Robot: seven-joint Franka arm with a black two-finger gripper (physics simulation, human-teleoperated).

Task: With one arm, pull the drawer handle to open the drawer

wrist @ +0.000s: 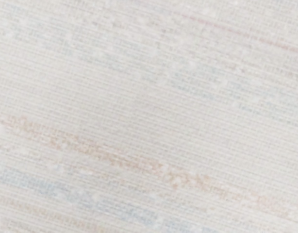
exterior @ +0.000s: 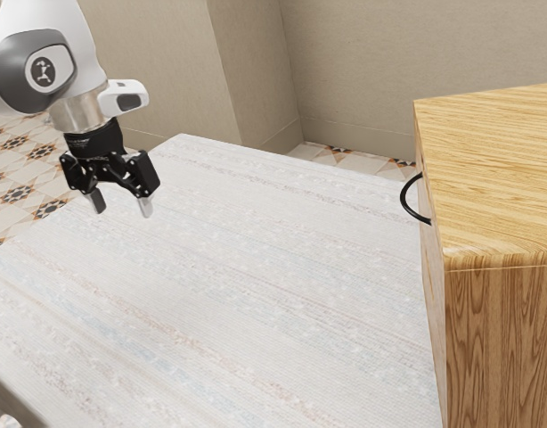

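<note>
Across the middle and the 6 o'clock part of the exterior view stretches the pale, streaked table (exterior: 256, 294); the wrist view looks straight down on the same bare surface (wrist: 149, 116). At 3 o'clock stands the wooden drawer cabinet (exterior: 496, 178), its front turned away, so whether the drawer is out cannot be told. At 10 o'clock the white arm (exterior: 51, 71) hangs the black gripper (exterior: 122, 208) above the table, jaws spread wide and holding nothing. The thin black drawer handle (exterior: 414, 201) curves out from the cabinet's edge, well apart from the gripper.
</note>
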